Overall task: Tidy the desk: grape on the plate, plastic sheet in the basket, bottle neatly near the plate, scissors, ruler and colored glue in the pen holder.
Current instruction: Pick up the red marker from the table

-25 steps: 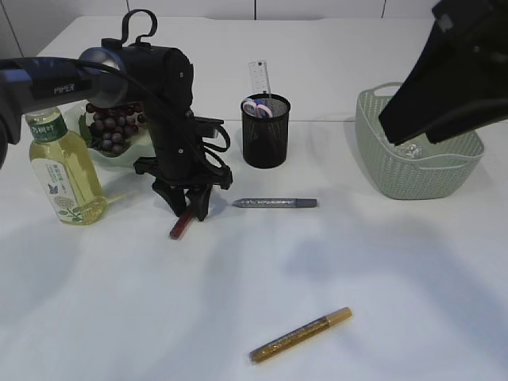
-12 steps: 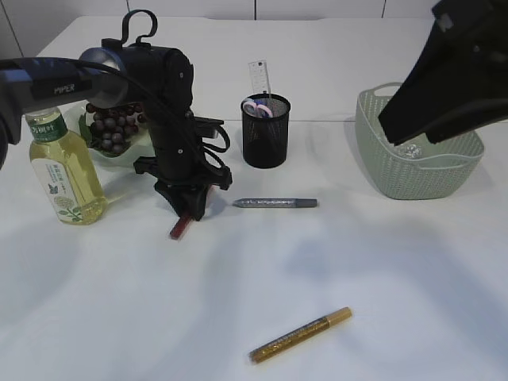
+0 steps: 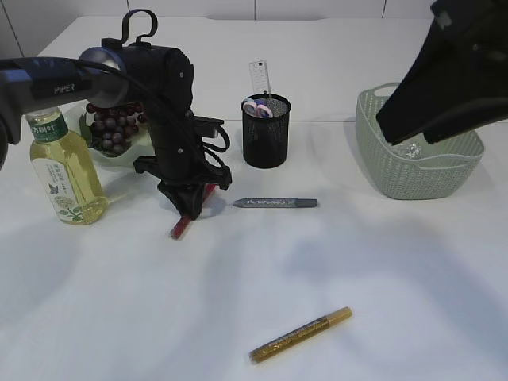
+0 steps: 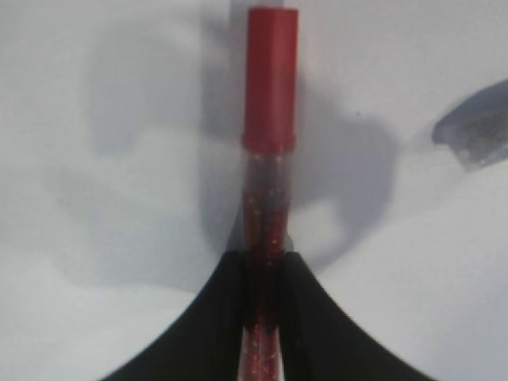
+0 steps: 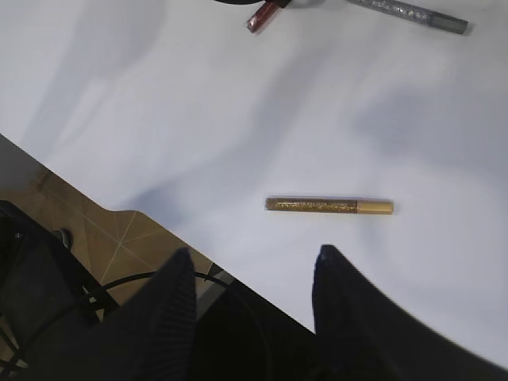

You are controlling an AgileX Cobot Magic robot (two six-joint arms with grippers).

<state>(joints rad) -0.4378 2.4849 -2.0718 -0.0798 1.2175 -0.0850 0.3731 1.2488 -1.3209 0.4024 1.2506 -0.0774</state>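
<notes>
The left gripper (image 3: 186,208) is clamped on the red glitter glue pen (image 4: 268,151), whose cap end touches the table (image 3: 238,270). The right gripper (image 5: 254,274) hangs spread and empty, the gold glue pen (image 5: 329,205) at its 12 o'clock. The silver glue pen (image 3: 275,203) lies at 6 o'clock from the pen holder (image 3: 266,131).
</notes>
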